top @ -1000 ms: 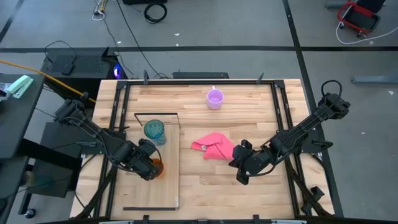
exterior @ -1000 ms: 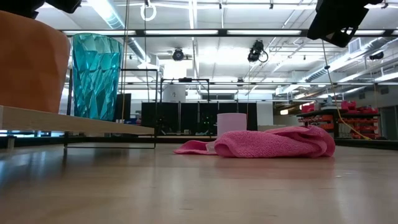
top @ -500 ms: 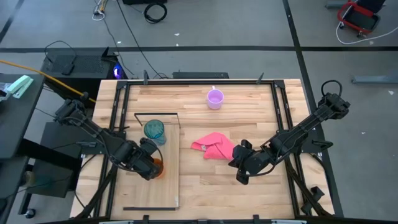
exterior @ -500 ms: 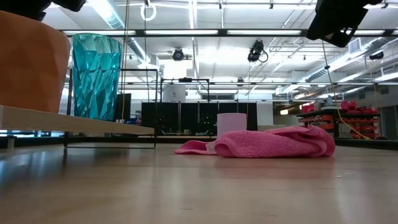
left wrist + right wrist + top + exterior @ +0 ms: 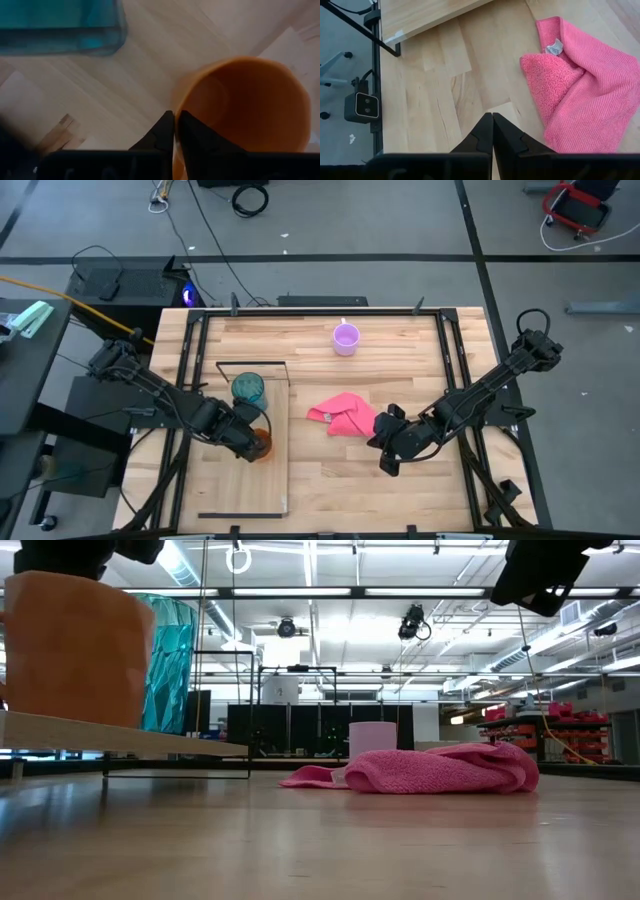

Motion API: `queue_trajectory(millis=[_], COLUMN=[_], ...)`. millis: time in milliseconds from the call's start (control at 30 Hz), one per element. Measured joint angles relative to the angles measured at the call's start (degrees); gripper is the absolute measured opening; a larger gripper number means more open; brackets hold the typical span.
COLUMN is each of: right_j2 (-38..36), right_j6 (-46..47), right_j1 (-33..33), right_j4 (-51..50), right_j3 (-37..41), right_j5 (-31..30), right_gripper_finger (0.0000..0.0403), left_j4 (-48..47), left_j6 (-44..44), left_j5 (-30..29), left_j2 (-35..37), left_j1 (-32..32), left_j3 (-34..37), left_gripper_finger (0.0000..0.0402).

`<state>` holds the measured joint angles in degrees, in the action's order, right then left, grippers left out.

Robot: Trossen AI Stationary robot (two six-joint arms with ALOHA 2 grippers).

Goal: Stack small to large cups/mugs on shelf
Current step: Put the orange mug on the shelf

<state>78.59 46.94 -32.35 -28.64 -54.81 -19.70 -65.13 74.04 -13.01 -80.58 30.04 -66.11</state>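
A: Where are the cups now?

B: The orange plastic mug [image 5: 261, 443] stands on the long light-wood shelf plank [image 5: 270, 495], upright, open side up. The translucent teal faceted tumbler [image 5: 249, 389] is also on this plank, near the mug at about 11 o'clock from it, inside the end with the thin black wire frame [image 5: 252, 364]. The small lilac-purple mug [image 5: 346, 338] stands alone on the wooden counter [image 5: 400, 480], far at 1 o'clock from the orange one.

A: And the left arm?

B: The left gripper [image 5: 174, 131] is at the orange mug. Its jaws are pressed nearly together and they pinch the thin rim of the mug, as the left wrist view shows.

A: The right arm?

B: The right gripper [image 5: 491, 131] hangs over the bare counter, with its jaws pressed together and nothing between them. The crumpled pink cloth [image 5: 346, 416] lies just beside it, at 10 o'clock, between the shelf plank and this gripper.
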Motion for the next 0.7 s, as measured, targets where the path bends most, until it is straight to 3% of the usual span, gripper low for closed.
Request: queue_trajectory(millis=[433,700], right_j2=[0.3,7.8], right_j6=[-4.7,-14.3], right_j1=[3.5,12.4], right_j4=[7.3,28.3], right_j3=[0.0,0.0], right_j5=[0.8,11.6], right_gripper_finger=[0.0010,0.0003], left_j4=[0.6,0.7], left_j6=[4.3,9.5], left_j5=[0.1,0.2], left_j2=[4.4,8.3], left_j1=[0.2,2.5], left_j3=[0.0,0.0], left_gripper_finger=[0.0073,0.0090])
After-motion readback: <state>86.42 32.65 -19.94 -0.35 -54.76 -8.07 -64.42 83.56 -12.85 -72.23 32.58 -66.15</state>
